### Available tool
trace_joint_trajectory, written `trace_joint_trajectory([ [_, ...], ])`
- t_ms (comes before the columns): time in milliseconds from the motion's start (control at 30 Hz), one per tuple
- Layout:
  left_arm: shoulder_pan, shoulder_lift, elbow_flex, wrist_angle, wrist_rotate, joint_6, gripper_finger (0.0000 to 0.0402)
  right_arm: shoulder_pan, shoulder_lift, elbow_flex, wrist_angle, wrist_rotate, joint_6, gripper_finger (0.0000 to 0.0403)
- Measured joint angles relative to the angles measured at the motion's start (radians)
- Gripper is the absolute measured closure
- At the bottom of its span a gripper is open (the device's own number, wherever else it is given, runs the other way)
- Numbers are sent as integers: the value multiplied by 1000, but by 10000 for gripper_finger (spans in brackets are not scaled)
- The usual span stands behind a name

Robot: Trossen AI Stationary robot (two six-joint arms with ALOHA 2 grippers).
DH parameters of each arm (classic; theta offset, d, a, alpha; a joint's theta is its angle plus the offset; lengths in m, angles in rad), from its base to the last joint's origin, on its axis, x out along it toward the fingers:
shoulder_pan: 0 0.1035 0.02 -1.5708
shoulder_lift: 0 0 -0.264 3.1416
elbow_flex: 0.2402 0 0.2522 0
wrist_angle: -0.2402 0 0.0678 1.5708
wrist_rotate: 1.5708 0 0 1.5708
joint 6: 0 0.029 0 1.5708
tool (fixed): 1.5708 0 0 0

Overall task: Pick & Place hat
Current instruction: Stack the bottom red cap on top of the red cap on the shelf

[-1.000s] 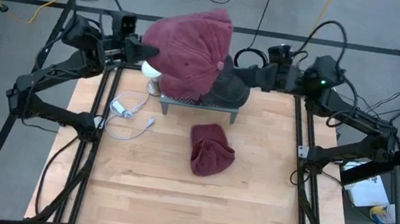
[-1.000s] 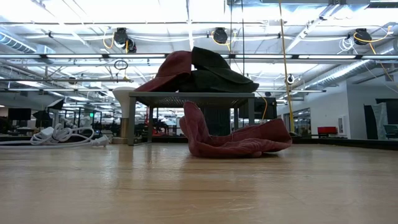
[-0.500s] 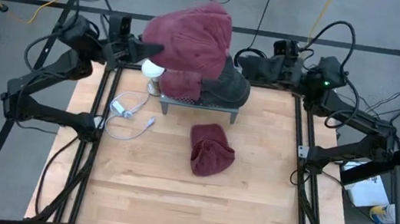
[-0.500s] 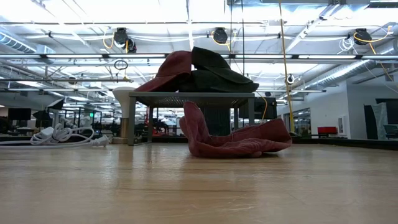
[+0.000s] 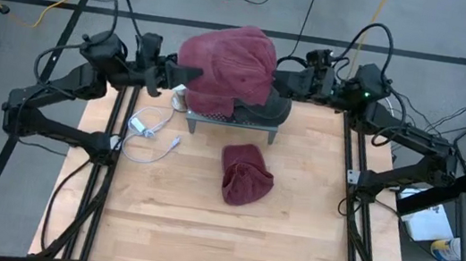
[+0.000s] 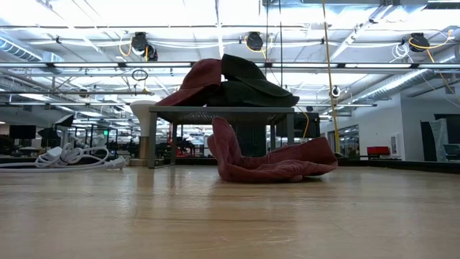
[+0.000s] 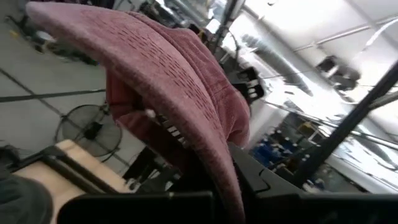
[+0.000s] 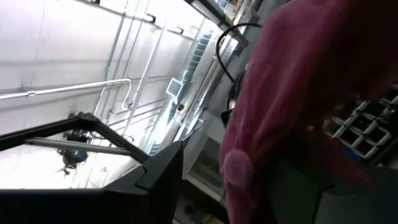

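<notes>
A: The raised hat [image 5: 226,65] is maroon, ribbed like corduroy; the hat on the table [image 5: 245,174] is the same maroon

B: A dark grey hat [image 5: 265,106] lies on the grey rack [image 5: 232,125], over pale wood table [image 5: 202,226], beside a white cable [image 5: 150,129]

We see a maroon corduroy cap [image 5: 228,65] raised above the far edge of the table, crown up, its brim pointing toward the left arm. A second maroon hat [image 5: 245,175] lies crumpled on the wood near the table's middle, one fold standing upright. A dark hat [image 5: 265,106] sits on the small grey stand [image 5: 229,126], partly covered by the raised cap.
</notes>
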Motion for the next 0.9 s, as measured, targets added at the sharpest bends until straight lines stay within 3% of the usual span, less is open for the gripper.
trace_joint_trajectory([
  [300, -15, 0, 1, -65, -75, 4, 394, 0, -11, 0, 22, -5, 37, 244],
  [633, -16, 0, 1, -102, -75, -10, 394, 1, -12, 0, 17, -6, 76, 384],
  [733, -16, 0, 1, -115, -73, -10, 389, 0, -12, 0, 8, -4, 77, 384],
  [900, -6, -3, 1, -143, -15, 29, 345, -9, -24, 0, -2, -8, 75, 386],
])
